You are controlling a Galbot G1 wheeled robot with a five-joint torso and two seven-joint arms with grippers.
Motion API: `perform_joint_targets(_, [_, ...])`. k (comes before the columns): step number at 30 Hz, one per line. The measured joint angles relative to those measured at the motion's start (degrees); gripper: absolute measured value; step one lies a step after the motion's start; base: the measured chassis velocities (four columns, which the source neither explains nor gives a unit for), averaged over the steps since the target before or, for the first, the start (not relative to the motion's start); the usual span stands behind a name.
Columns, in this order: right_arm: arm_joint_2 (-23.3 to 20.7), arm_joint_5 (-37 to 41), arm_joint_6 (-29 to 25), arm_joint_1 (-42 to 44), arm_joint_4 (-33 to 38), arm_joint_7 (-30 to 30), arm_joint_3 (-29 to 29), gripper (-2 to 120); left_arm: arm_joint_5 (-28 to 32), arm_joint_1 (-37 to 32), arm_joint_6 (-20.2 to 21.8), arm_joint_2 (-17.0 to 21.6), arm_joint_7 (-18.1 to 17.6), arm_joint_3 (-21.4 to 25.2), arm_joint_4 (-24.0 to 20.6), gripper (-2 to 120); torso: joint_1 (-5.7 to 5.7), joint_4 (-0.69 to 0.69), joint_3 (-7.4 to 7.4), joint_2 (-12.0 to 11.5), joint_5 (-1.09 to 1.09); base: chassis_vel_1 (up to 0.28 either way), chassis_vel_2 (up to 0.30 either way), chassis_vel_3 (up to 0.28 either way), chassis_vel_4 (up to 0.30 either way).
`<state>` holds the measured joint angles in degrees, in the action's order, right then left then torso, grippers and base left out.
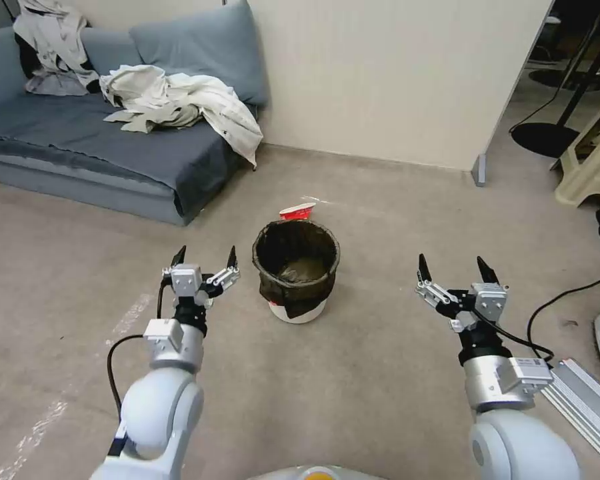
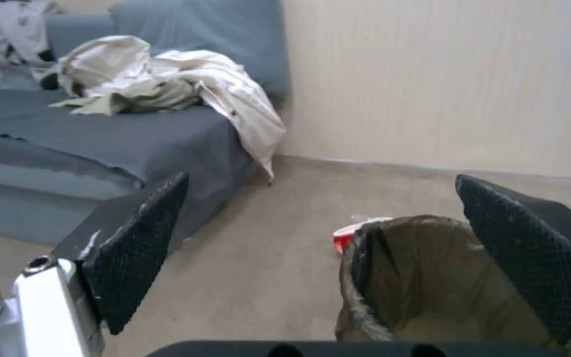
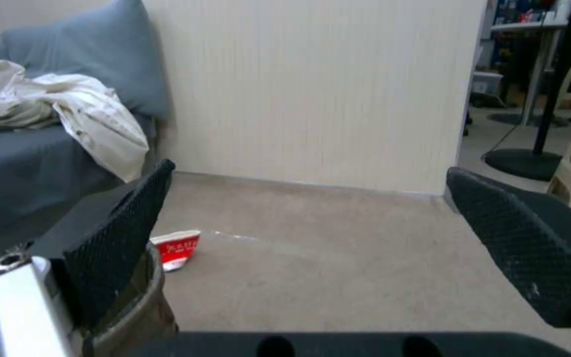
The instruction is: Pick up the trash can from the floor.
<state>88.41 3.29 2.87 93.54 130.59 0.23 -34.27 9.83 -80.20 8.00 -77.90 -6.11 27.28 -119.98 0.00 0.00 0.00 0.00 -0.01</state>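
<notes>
Both tools are held well above the smooth beige floor [image 1: 380,373], the left tool [image 1: 205,257] just beside the small round white plastic trash can [image 1: 296,270] with its dark bag folded over the rim, the right tool [image 1: 454,269] well apart on its other side. Each tool's fingers are spread wide and nothing is gripped. Behind the upright can, a red-and-white paper cup [image 1: 297,211] is seen lying on the floor.

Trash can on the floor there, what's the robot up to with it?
The small round white plastic trash can, lined with a dark bag, stands untouched on the beige floor. The left gripper hovers open just beside it and the right gripper hovers open farther off. A red and white paper cup lies behind the can.
</notes>
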Motion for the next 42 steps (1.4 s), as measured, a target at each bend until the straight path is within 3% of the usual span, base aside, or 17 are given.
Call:
perform_joint_targets(9, [-1.0,0.2,1.1,-1.5,-0.8,0.3,1.3,100,3.7,6.0,3.0,3.4,0.2,-1.4,5.1,100,0.0,0.01,0.0,0.0,0.0,0.0,0.0,0.0,0.0])
perform_joint_targets(17, [-1.2,0.2,1.1,-1.8,-1.8,0.4,1.7,100,9.3,10.2,8.9,4.2,-1.7,-2.9,8.4,100,0.0,0.0,0.0,0.0,0.0,0.0,0.0,0.0,0.0])
perform_joint_targets(24, [-1.6,0.2,1.1,-2.2,-2.3,0.4,2.0,100,10.3,12.8,12.3,3.6,-2.7,-4.6,10.8,100,0.0,0.0,0.0,0.0,0.01,0.0,0.0,0.0,0.0])
perform_joint_targets(31, [-1.8,0.2,1.1,-2.4,-2.8,0.5,2.5,100,8.4,14.5,15.1,3.1,-5.5,-6.1,12.0,100,0.0,0.0,0.0,0.0,0.0,0.0,0.0,0.0,0.0])
perform_joint_targets(34, [-1.7,0.2,1.0,-2.5,-3.1,0.5,2.8,100,6.7,17.2,18.6,2.3,-9.1,-8.4,14.2,100,0.0,0.0,0.0,0.0,0.01,0.0,0.0,0.0,0.0])
perform_joint_targets(42, [-1.5,-0.1,0.8,-2.5,-3.3,0.5,3.2,100,4.8,19.5,21.6,1.0,-13.2,-11.7,17.0,100,0.0,0.0,-0.01,0.0,0.01,0.0,0.0,0.0,0.0])
